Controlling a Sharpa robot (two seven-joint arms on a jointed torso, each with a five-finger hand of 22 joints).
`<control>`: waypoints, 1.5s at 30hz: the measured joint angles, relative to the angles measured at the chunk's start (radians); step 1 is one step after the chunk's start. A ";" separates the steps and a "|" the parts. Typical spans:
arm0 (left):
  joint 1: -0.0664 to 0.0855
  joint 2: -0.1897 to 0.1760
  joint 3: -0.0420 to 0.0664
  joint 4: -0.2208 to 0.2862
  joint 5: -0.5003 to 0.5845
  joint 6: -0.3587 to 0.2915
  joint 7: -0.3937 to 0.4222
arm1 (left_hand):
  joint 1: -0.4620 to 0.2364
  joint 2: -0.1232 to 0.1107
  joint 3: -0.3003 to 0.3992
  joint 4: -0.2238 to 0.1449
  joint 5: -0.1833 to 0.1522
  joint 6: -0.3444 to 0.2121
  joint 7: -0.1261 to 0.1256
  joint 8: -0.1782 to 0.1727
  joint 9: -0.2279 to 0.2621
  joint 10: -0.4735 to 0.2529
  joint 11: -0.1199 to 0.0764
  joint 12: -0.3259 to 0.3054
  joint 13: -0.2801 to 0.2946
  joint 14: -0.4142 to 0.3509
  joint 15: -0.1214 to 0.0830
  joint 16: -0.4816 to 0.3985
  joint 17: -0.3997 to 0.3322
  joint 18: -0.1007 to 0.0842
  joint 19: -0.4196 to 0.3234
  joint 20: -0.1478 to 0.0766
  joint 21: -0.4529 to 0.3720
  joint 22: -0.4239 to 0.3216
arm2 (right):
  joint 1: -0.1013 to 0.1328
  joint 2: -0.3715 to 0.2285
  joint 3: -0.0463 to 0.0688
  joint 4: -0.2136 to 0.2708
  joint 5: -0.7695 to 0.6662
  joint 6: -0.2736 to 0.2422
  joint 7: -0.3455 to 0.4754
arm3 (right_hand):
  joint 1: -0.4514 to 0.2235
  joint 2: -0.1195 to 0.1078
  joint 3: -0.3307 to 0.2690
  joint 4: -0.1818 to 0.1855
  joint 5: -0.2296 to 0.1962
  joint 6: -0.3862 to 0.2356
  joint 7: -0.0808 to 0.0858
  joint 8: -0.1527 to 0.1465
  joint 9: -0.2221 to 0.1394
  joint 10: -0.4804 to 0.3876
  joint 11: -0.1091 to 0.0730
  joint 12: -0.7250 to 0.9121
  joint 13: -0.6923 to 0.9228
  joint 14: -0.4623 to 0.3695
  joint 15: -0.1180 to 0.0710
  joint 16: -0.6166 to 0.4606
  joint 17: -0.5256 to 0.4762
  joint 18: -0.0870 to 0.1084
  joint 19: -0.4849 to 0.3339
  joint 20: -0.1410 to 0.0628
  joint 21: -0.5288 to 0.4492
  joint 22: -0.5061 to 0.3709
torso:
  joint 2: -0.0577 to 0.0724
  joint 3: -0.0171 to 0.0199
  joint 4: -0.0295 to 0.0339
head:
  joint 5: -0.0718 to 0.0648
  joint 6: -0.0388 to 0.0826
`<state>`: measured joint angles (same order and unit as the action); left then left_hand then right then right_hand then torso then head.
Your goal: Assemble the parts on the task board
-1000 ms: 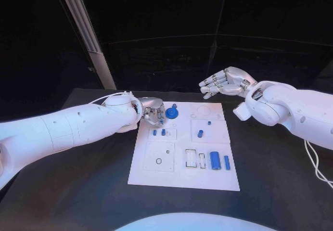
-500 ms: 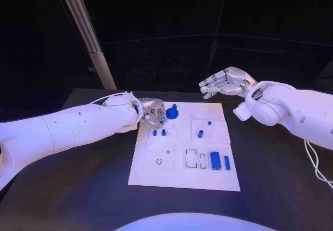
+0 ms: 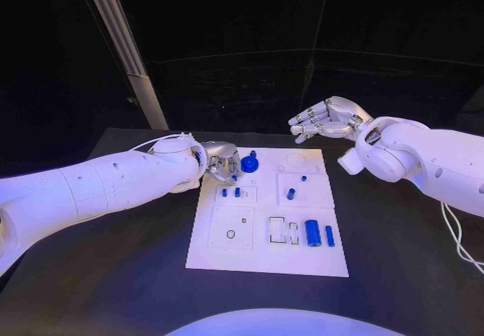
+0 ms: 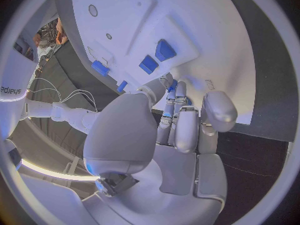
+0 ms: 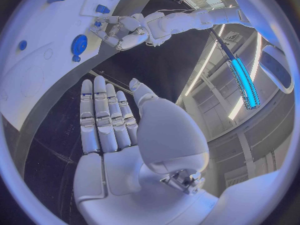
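Head view: left hand (image 3: 220,162), fingers curled and pinching a small blue part, sits just beside the blue gear (image 3: 249,165) at the board's (image 3: 264,262) far end (right hand (image 3: 324,119) hovers spread, farther off).

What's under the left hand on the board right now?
The left hand hovers over the task board's far left corner, its fingertips beside the round blue gear. Two small blue parts stand just nearer. Whatever lies directly beneath the fingers is covered.
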<state>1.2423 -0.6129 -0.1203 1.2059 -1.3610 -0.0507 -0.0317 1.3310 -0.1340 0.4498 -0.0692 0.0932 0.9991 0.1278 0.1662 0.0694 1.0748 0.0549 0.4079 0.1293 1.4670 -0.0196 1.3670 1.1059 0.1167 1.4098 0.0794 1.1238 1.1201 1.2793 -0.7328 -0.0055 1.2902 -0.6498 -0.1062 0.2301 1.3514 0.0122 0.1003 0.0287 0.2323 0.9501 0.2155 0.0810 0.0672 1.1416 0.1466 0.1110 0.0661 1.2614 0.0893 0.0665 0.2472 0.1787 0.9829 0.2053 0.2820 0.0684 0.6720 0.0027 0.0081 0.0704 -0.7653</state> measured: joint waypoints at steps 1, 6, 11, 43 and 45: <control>0.000 0.000 0.000 0.000 0.000 0.000 0.000 | 0.000 0.000 -0.002 -0.002 0.000 0.003 -0.003 0.000 0.000 -0.003 -0.003 0.008 0.005 0.000 0.000 0.000 0.000 0.000 0.000 0.000 0.000 0.002 | 0.000 0.000 0.000 0.000 0.000 0.000 0.000 | 0.000 0.000 0.000 0.000 0.000 0.000 0.000 0.000 0.000 0.000 0.000 0.000 0.000 0.000 0.000 0.000 0.000 0.000 0.000 0.000 0.000 0.000 | 0.000 0.0000 0.0000 | 0.000 0.000; 0.000 -0.001 0.000 0.002 -0.001 -0.001 -0.001 | 0.000 0.000 -0.007 -0.006 0.000 0.003 -0.003 0.000 0.000 -0.012 -0.005 0.040 0.024 0.000 0.000 0.000 0.001 0.000 0.000 0.000 0.000 0.005 | 0.000 0.001 0.000 -0.001 0.000 0.000 0.000 | 0.000 0.000 0.000 0.000 0.000 0.000 0.000 0.000 0.000 0.000 0.000 0.000 0.000 0.000 0.000 0.000 0.000 0.000 0.000 0.000 0.000 0.000 | 0.000 0.0000 0.0000 | -0.001 -0.001; 0.000 -0.001 0.000 0.005 -0.001 -0.002 -0.001 | 0.000 0.000 -0.014 -0.008 0.000 0.003 -0.003 0.000 -0.001 -0.041 -0.005 0.073 0.045 -0.002 -0.002 0.000 0.002 0.000 0.000 0.000 0.000 0.012 | -0.001 0.001 0.000 -0.001 0.000 0.001 0.000 | 0.000 0.000 0.000 0.000 0.000 -0.004 0.004 0.000 0.000 0.000 0.000 0.000 0.000 0.000 0.000 0.000 -0.002 0.000 0.000 0.000 -0.004 0.000 | 0.000 -0.0001 0.0002 | -0.002 0.000; -0.001 -0.002 0.000 0.003 0.000 0.008 -0.005 | -0.004 -0.004 -0.026 -0.001 0.000 0.003 -0.003 -0.010 -0.002 -0.105 0.002 0.134 0.083 -0.002 -0.002 0.000 -0.007 0.000 0.000 0.000 0.000 0.016 | -0.002 0.000 0.000 -0.002 0.000 0.004 0.000 | 0.000 0.000 0.000 0.000 0.000 -0.004 0.004 0.000 0.000 0.000 0.000 0.000 0.000 0.000 0.000 0.000 -0.002 0.000 0.000 0.000 -0.004 0.000 | 0.000 0.0001 0.0005 | -0.002 -0.002; -0.001 -0.002 0.000 0.002 0.000 0.009 -0.005 | -0.006 -0.001 -0.029 0.002 0.000 0.003 -0.003 -0.010 -0.002 -0.114 0.004 0.135 0.084 -0.002 -0.002 0.000 -0.009 0.000 0.000 0.000 0.000 0.016 | -0.002 0.000 0.000 -0.002 0.000 0.004 0.000 | 0.000 0.000 0.000 0.000 0.000 -0.004 0.004 0.000 0.000 0.000 0.000 0.000 0.000 0.000 0.000 0.000 -0.002 0.000 0.000 0.000 -0.004 0.000 | 0.000 0.0001 0.0005 | -0.002 -0.002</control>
<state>1.2410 -0.6148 -0.1206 1.2084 -1.3613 -0.0420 -0.0372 1.3246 -0.1353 0.4207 -0.0676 0.0932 1.0024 0.1247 0.1565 0.0675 0.9608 0.0594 0.5426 0.2134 1.4650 -0.0215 1.3670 1.0974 0.1167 1.4098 0.0795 1.1239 1.1365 1.2776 -0.7333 -0.0056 1.2884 -0.6498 -0.1025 0.2299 1.3514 0.0122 0.1003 0.0287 0.2323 0.9465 0.2191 0.0810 0.0672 1.1416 0.1466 0.1110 0.0661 1.2614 0.0893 0.0665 0.2454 0.1787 0.9830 0.2052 0.2780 0.0684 0.6722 0.0028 0.0085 0.0687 -0.7674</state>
